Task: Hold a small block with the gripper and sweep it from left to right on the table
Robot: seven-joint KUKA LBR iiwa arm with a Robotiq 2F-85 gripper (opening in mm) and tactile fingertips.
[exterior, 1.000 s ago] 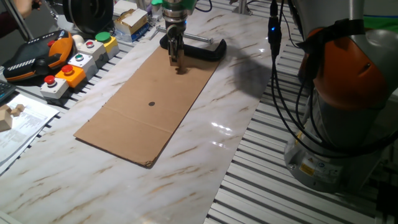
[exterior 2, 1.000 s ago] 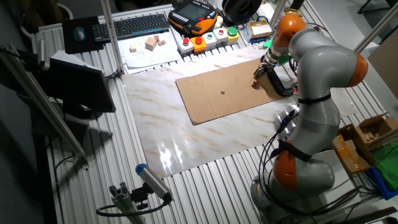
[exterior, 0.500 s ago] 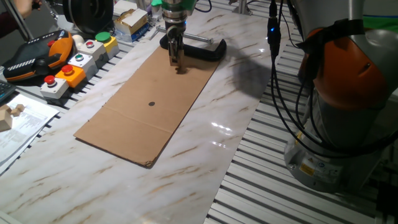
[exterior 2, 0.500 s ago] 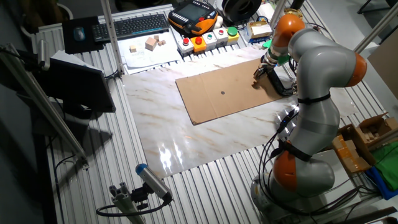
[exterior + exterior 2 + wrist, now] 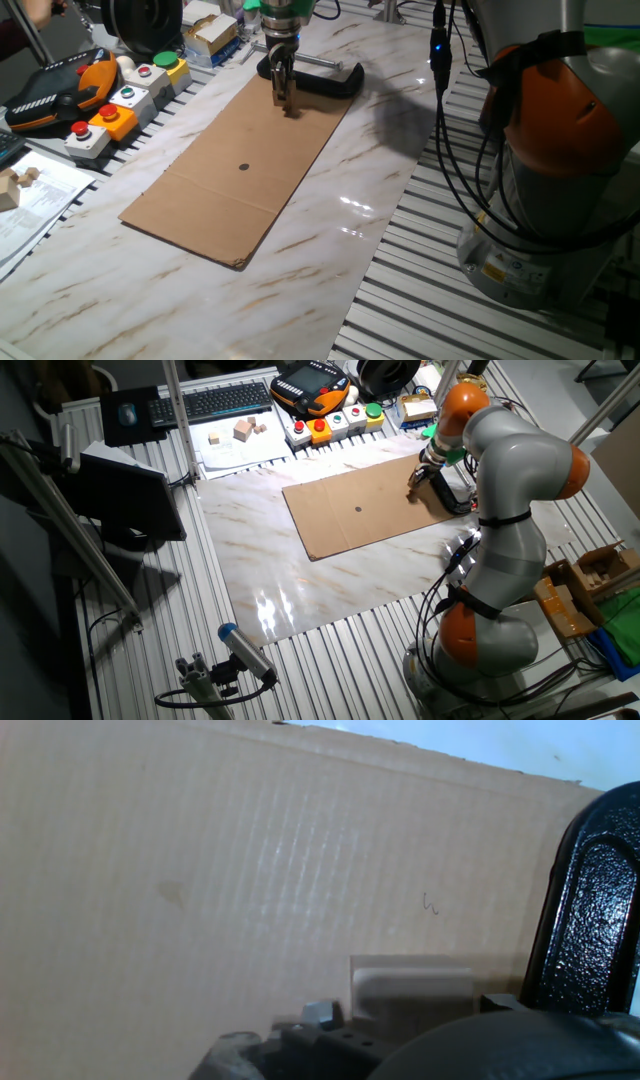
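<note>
We're looking down on the glossy white marble-patterned table (image 5: 400, 150), thin brown veins running across it and lamp glare shining off its near half. Flat on top lies a matte brown cardboard sheet (image 5: 240, 165), long and rectangular, with a fold crease across it and one small dark dot (image 5: 244, 167) near its middle; up close in the hand view its surface shows fine corrugated ribbing and a faint stain. At the sheet's far end the gripper (image 5: 282, 103) points straight down, silvery metal fingers under a green ring, tips right at the cardboard. From the hand camera we see the small block (image 5: 412, 988), pale tan wood with plain flat faces and square edges, sitting on the cardboard directly at the fingers; the fingers are closing but still well apart, and we read it as not yet held, though the contact itself is partly hidden by the gripper body. Just beside the gripper lies a black C-shaped clamp (image 5: 325, 78), rough-textured metal, at the sheet's edge, so there's little room on that side. The rest of the sheet stretches open toward the dot and the near corner (image 5: 238, 263). Along the table's side sit button boxes (image 5: 125, 100) with red and green caps, and an orange-and-black pendant (image 5: 312, 384). Loose wooden blocks (image 5: 236, 430) lie on paper, well apart from the gripper.
</note>
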